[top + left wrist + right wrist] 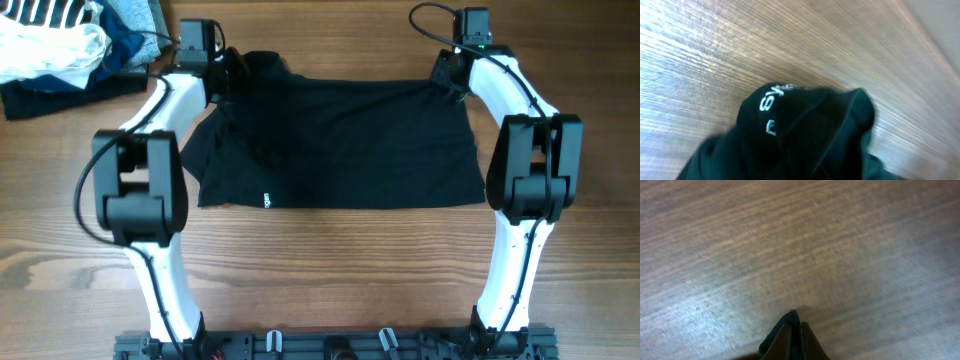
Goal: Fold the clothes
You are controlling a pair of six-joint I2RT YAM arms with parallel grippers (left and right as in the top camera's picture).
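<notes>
You are working on one wooden counter (330, 270). The clothes (340, 140), a single black garment, are lying spread across its middle as a wide flat panel that is rumpling on the left. I judge the folding to be at an early stage: no compact fold is showing yet, so the folds and the smoothing are all remaining. One heap of other garments (60, 45) is sitting at the far left corner. Two arms are reaching to the garment's far edge. The left end effector (222, 70) is clamping bunched cloth at the far left corner. The right end effector (447, 75) is pinching the far right corner, fingers closed on a sliver of black. One small white logo (267, 199) is showing at the near edge.
</notes>
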